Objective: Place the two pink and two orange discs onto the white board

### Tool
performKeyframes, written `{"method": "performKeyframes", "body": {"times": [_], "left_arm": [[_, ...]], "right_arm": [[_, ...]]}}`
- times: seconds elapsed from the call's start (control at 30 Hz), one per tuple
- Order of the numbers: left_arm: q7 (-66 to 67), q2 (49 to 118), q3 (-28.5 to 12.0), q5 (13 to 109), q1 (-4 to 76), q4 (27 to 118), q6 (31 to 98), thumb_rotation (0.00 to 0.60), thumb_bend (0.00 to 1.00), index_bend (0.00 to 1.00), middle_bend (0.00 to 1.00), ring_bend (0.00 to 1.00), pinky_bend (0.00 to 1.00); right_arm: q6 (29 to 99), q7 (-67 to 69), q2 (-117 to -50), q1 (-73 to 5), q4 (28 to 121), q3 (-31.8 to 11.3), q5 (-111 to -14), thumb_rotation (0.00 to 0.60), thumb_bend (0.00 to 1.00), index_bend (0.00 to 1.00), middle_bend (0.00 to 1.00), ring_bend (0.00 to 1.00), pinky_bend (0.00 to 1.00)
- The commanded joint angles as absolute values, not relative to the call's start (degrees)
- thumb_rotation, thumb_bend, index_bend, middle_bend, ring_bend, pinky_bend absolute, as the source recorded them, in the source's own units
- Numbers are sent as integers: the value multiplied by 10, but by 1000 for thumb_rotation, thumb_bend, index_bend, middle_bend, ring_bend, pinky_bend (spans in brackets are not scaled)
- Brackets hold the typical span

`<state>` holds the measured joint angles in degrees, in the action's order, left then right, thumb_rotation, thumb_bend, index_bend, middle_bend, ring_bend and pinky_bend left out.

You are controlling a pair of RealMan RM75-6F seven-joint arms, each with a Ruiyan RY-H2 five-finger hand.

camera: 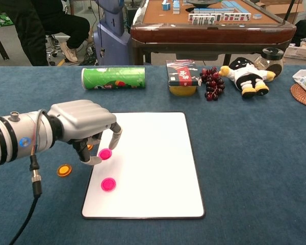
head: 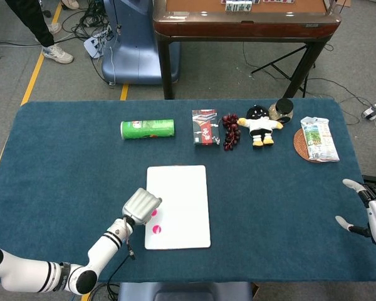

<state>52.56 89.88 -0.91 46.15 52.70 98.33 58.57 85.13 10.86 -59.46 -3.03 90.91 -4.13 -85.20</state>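
Chest view, left hand [camera: 84,125] pinching pink disc [camera: 105,153]

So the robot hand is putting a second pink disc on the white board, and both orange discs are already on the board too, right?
Not quite. The left robot hand does bring a second pink disc over the white board, but the orange discs are not on it. The chest view shows one orange disc on the blue cloth, left of the board.

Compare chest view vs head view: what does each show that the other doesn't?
Chest only: an orange disc on the cloth, another partly hidden behind the left hand, and the mahjong tiles in full.
Head only: the right hand, fingers apart, and the snack bag in full.
Both: board, two pink discs, can, grapes, plush.
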Motion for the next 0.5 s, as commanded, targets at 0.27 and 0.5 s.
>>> {"method": "performKeyframes", "body": {"times": [0.27,0.5], "left_arm": [[542,911,-3,449,536,982,596,600,321,607,1000,1000,1000],[551,914,5,455,539,985,604,600,321,606,1000,1000,1000]], "right_arm": [[850,110,-594,-30,909,-42,-852,600,0,220,281,222,410],[850,112,-594,-31,908,-42,-852,600,0,220,281,222,410]]}}
